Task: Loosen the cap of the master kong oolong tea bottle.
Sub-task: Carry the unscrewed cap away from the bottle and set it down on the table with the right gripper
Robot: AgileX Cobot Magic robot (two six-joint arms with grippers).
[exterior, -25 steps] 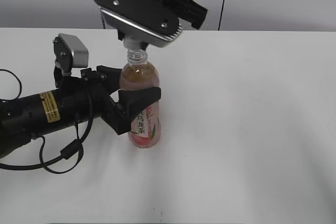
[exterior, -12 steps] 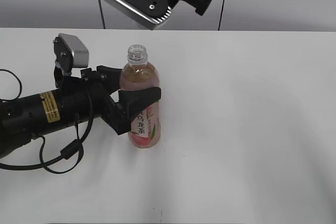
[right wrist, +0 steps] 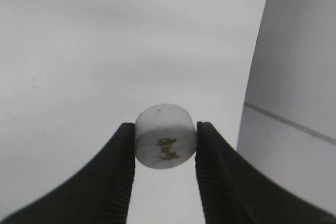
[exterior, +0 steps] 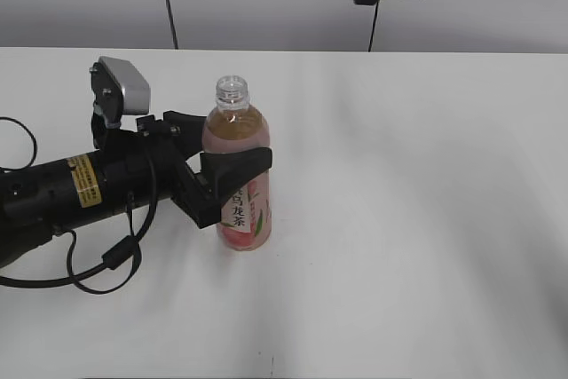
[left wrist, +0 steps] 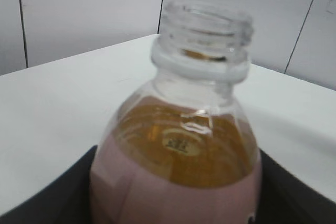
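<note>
The white bench (exterior: 426, 219) carries the scene, with the left arm lying low across its left side. That arm's left tool (exterior: 226, 175) is clamped around the middle of the master kong oolong tea bottle (exterior: 237, 175), one finger behind the shoulder and one across the pink label. The bottle stands upright on the bench, its long axis vertical, and its threaded neck is bare in both the exterior and left wrist views (left wrist: 202, 40); the tea fills it to just below the neck.

The right tool (right wrist: 165, 145) is only partly in frame at the top of the exterior view, high and well off to the right of the bottle. Its two dark fingers (right wrist: 118, 171) pinch the cap (right wrist: 166, 136) by its sides, with the printed logo facing the wrist camera.

The loosening looks done, and more: the cap is wholly off. Any coming move turns on the open neck lying down and to the left of the right tool, while the left tool keeps the bottle steady.
</note>
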